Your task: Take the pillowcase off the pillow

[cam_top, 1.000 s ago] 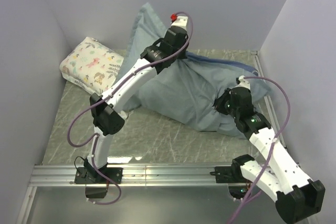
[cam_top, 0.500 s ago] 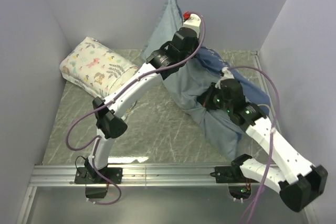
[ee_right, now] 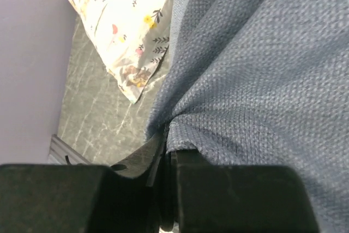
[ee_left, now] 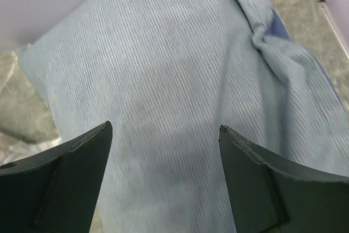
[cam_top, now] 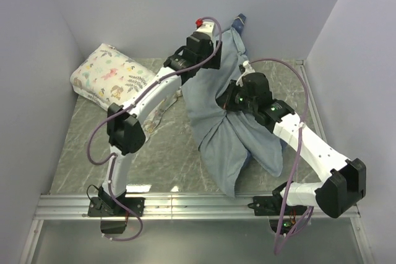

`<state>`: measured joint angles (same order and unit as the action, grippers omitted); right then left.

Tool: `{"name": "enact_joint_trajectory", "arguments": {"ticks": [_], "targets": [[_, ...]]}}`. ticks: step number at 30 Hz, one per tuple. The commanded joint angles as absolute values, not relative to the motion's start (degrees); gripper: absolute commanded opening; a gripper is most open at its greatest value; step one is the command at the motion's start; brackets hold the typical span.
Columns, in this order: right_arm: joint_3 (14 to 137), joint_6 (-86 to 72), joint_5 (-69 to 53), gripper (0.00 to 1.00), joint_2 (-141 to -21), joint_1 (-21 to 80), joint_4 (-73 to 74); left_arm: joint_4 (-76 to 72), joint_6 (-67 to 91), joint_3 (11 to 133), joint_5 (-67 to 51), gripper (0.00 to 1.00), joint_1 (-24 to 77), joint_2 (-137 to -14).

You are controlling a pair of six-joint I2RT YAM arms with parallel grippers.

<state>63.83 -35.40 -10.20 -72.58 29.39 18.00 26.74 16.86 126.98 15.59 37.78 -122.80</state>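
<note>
The pillowcase (cam_top: pixel 230 134) lies in a long crumpled heap, paler blue-grey side out, from the back wall toward the front rail. My left gripper (cam_top: pixel 221 60) hovers over its far end with the jaws wide open and nothing between them; in the left wrist view only ribbed blue cloth (ee_left: pixel 163 69) shows below the left gripper (ee_left: pixel 163 132). My right gripper (cam_top: pixel 228 101) sits at the middle of the heap. In the right wrist view the right gripper (ee_right: pixel 169 135) is shut on a fold of the pillowcase (ee_right: pixel 262 53). The pillow is in plain view.
The floral-print pillow (cam_top: pixel 110 78) rests at the back left against the wall, also seen in the right wrist view (ee_right: pixel 125 20). Grey walls close in the back and both sides. An aluminium rail (cam_top: pixel 185 205) runs along the front edge.
My left gripper has opened and let go of the pillowcase, which has dropped from its raised peak. My right arm has swung left and toward the back, dragging the cloth with it.
</note>
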Motion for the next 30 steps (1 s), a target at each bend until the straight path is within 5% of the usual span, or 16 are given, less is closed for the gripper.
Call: {"name": "enact_joint_trajectory", "arguments": {"ticks": [1,11,17,22,24,30], "targets": [[63.90,-35.16,-8.45,0.12,-71.81,29.62,13.54,22.07,18.98,119.40,12.75,0.85,38.94,-109.79],[64.77,-33.66,-2.29,0.48,-70.49,29.00,16.16,6.98,25.22,79.83,1.15,0.85,40.87,-80.72],[66.26,-33.66,-0.70,0.66,-68.21,28.74,17.92,-3.59,23.73,66.19,-9.04,0.86,42.45,-77.08],[67.67,-33.84,-0.09,0.72,-67.15,28.39,19.25,-14.39,20.92,59.77,-14.32,0.88,44.38,-77.87],[67.85,-34.19,-0.09,0.73,-66.97,28.39,19.34,-16.34,20.13,58.89,-14.77,0.99,44.82,-79.01],[68.38,-34.72,-0.62,0.74,-66.62,28.30,19.42,-20.30,19.51,58.10,-11.45,0.99,46.58,-81.47]]}}
